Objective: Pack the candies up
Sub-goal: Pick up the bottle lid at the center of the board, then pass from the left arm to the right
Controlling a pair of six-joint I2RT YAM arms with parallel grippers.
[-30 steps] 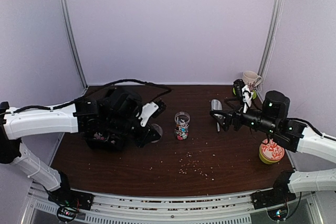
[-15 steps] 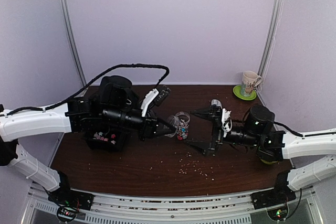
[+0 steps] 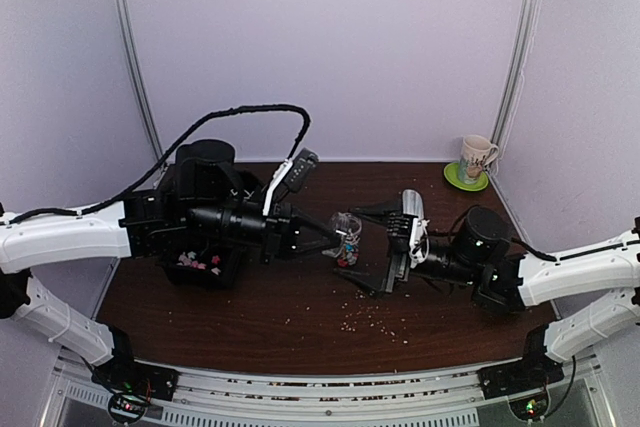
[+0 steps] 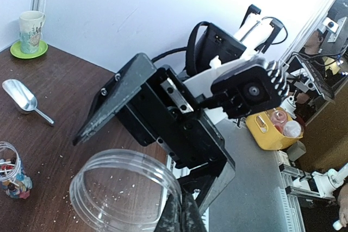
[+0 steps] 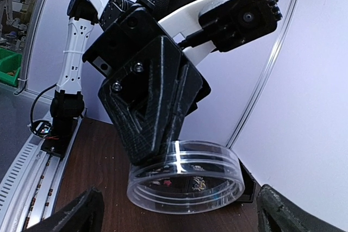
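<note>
Table (image 3: 220,317), dark wood, is the biggest thing we tag. Left arm (image 3: 70,232) reaches in from the left and right arm (image 3: 570,269) from the right, both pointing at the middle.

- Left gripper (image 3: 328,240) is clamped tight on the rim of a clear round lid (image 5: 185,180). The lid hangs off the table, tilted, just beside the jar (image 3: 348,225) and not on it.
- Right gripper (image 3: 385,247) has its jaws spread wide and grips nothing. It faces the lid from the other side. In the right wrist view we see its two fingers (image 5: 73,213) low at either side of the lid, apart from it.
- Black bin (image 3: 235,269) sits under the left arm at the left of the table.
- The jar is clear glass, upright and uncapped, between the two grippers.
- Metal scoop (image 3: 412,203) lies behind the right gripper.
- Mug (image 3: 477,155) stands on a green saucer (image 3: 462,179) in the far right corner.
- Candies (image 3: 345,253), mixed colours, fill the lower part of the jar. We see more of them loose in the bin.
- Pale crumbs (image 3: 365,319) are scattered on the near table, in front of the jar.
</note>
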